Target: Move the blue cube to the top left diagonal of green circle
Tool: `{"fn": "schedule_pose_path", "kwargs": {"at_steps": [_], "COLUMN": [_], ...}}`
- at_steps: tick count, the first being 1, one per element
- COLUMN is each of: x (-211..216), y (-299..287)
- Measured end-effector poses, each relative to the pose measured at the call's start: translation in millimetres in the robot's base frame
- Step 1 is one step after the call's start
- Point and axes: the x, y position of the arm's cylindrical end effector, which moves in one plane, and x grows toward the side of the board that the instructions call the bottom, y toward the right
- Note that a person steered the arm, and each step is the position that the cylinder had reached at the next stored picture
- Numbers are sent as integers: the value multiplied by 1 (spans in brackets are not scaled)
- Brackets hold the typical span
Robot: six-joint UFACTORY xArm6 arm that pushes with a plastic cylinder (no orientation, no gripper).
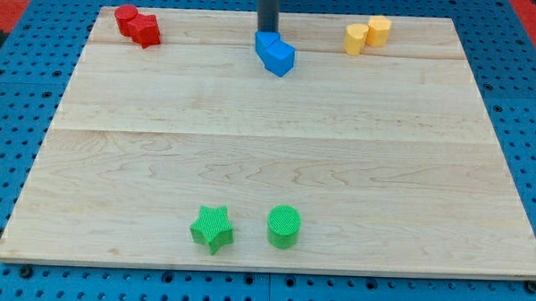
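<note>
While the wooden desk fills most of the view over a blue pegboard, its blocks sit in three clusters along the top edge and one pair near the bottom. At the view's top left, a red cylinder touches a second red block of a lumpier shape that I cannot make out for certain. Lower down, near the view's bottom edge and left of centre, lies a green star, and just to its right, apart from it, stands the green circle, an upright round block.

Near the top centre is the blue cube, touching another blue block on its upper left side; the two read almost as one mass, well apart from the green circle and far above it. My tip comes down from the view's top edge and meets the upper blue block at its back, on the side away from the green pair. This arm has no jaws, only the rod, so nothing is held.

At the view's top right, two yellow blocks touch: a yellow heart and a yellow block of faceted shape to its right.
</note>
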Motion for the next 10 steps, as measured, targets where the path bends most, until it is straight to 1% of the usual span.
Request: {"fn": "schedule_pose_path", "kwargs": {"at_steps": [2, 3, 4, 5, 6, 7, 8, 9, 10], "x": [35, 37, 46, 34, 59, 50, 54, 95, 143], "y": [11, 88, 68, 3, 14, 53, 56, 56, 41]}}
